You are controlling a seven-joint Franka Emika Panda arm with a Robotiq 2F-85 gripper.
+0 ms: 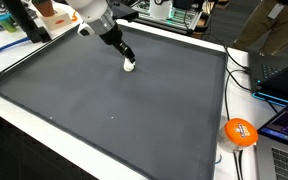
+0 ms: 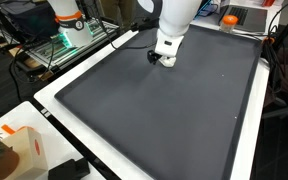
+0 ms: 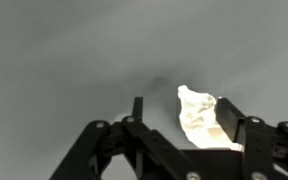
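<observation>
A small white crumpled lump (image 3: 197, 112) lies on the dark grey mat (image 1: 104, 110). It also shows in both exterior views (image 1: 131, 67) (image 2: 170, 62) at the far part of the mat. My gripper (image 3: 184, 125) is low over the mat with its fingers spread apart. The lump sits between them, right against the right-hand finger, with a clear gap to the left-hand finger. In both exterior views the gripper (image 1: 127, 58) (image 2: 165, 57) points down at the lump, fingertips at or just above the mat.
The mat (image 2: 164, 120) has a dark grey border. An orange round object (image 1: 240, 132) and cables lie off its edge near a laptop (image 1: 282, 72). A white and orange box (image 2: 16, 148) and a black item (image 2: 69, 170) stand at a corner. Clutter lies behind the mat.
</observation>
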